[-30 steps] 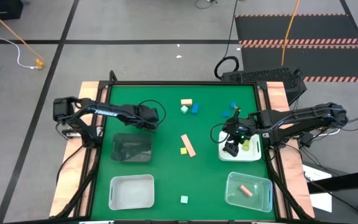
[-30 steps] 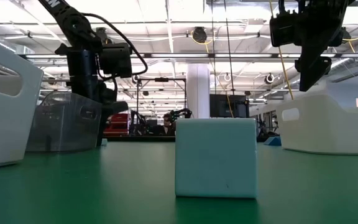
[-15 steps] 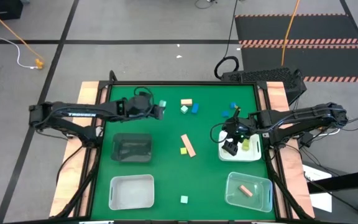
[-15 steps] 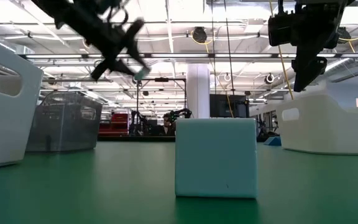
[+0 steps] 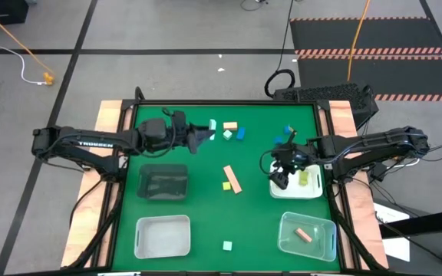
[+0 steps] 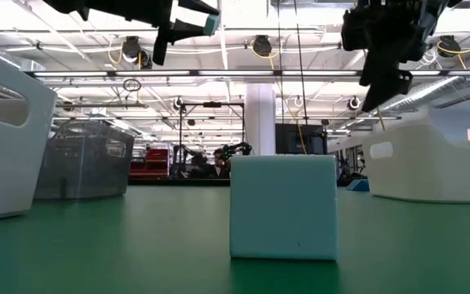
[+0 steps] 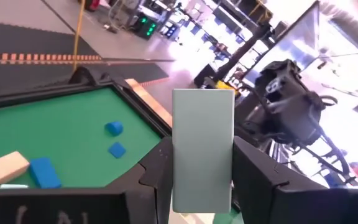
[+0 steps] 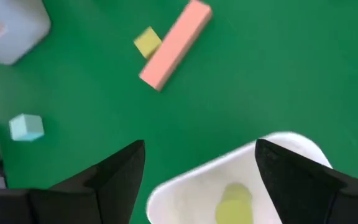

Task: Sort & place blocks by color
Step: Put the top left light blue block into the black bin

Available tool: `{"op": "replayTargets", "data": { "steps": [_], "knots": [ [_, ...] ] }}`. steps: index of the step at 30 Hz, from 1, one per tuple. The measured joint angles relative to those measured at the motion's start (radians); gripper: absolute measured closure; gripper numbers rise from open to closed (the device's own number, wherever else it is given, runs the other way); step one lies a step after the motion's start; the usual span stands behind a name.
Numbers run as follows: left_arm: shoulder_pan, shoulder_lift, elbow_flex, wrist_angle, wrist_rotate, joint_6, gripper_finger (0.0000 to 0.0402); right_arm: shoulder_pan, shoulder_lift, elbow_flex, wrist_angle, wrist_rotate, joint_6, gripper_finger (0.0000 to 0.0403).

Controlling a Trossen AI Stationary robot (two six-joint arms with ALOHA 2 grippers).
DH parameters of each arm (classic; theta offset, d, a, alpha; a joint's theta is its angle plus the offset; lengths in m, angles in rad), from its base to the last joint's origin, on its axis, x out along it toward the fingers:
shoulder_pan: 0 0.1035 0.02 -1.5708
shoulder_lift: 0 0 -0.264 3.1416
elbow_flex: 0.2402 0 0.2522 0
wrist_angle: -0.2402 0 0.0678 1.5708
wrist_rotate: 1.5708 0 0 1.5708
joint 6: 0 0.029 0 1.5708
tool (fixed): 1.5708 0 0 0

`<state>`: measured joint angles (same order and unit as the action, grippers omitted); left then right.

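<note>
My left gripper (image 5: 204, 132) hovers high over the table's far middle, shut on a pale mint bar (image 5: 212, 125) that also shows in the low view (image 6: 206, 20). My right gripper (image 5: 281, 176) hangs open over the left rim of the white tray (image 5: 315, 192), touching nothing. A yellow-green block (image 5: 304, 178) lies in that tray. On the mat lie a tan block (image 5: 230, 124), a mint cube (image 5: 227, 134), blue blocks (image 5: 241, 133) (image 5: 288, 132), a salmon bar (image 5: 232, 179), a yellow-green cube (image 5: 226, 185) and a near mint cube (image 5: 227, 245). My left gripper pinches the mint bar by its two long side faces (image 7: 202, 186), one finger (image 7: 160, 174) on each side. The fingers lie across the bar, about level, pointing toward the table's right. The bar's free end (image 7: 202, 102) juts out sideways from the fingertips, and the bar is lifted clear.
A dark tray (image 5: 163, 182) sits at left middle, a white bin (image 5: 162, 236) near left, and a clear bin (image 5: 321, 244) near right holding a salmon block (image 5: 304, 234). Open green mat lies between the trays around the salmon bar.
My left gripper has risen from low over the mat just beyond the dark tray, swung toward the far edge and then right, and tipped from pointing down to about level, carrying the mint bar. My right gripper has shifted slightly left and up over the white tray.
</note>
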<state>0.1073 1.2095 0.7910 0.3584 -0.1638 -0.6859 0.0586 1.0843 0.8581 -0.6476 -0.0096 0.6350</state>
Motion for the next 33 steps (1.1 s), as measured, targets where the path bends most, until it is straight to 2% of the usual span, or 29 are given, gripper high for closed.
{"op": "replayTargets", "data": {
  "steps": [6,11,14,18,20,24,30,33],
  "knots": [
    [-0.017,0.0,0.0,-0.002,0.002,-0.003,0.0276,0.0,0.0,0.0,0.048,0.064,0.0,0.011],
    [-0.04,0.0,0.0,-0.003,0.042,-0.035,0.0276,0.0,0.0,0.0,0.055,0.069,-0.014,0.011],
    [-0.059,0.0,0.0,-0.003,0.111,-0.077,0.0276,0.0,0.0,0.0,0.058,0.07,-0.019,0.011],
    [-0.079,0.0,0.0,-0.054,0.254,-0.173,0.0276,0.0,0.0,0.0,0.083,0.072,-0.037,0.011],
    [-0.09,0.0,0.001,-0.106,0.34,-0.224,0.0276,0.0,0.0,0.0,0.095,0.079,-0.056,0.011],
    [-0.125,0.0,0.002,-0.287,0.469,-0.332,0.0276,0.0,0.0,0.0,0.106,0.159,-0.103,0.011],
    [-0.196,0.0,0.002,-0.625,0.488,-0.477,0.0276,-0.008,0.0,0.0,0.105,0.344,-0.136,0.011],
    [-0.224,0.0,0.002,-0.727,0.487,-0.526,0.0268,-0.037,0.0,0.0,0.095,0.38,-0.126,0.011]
  ]
}}
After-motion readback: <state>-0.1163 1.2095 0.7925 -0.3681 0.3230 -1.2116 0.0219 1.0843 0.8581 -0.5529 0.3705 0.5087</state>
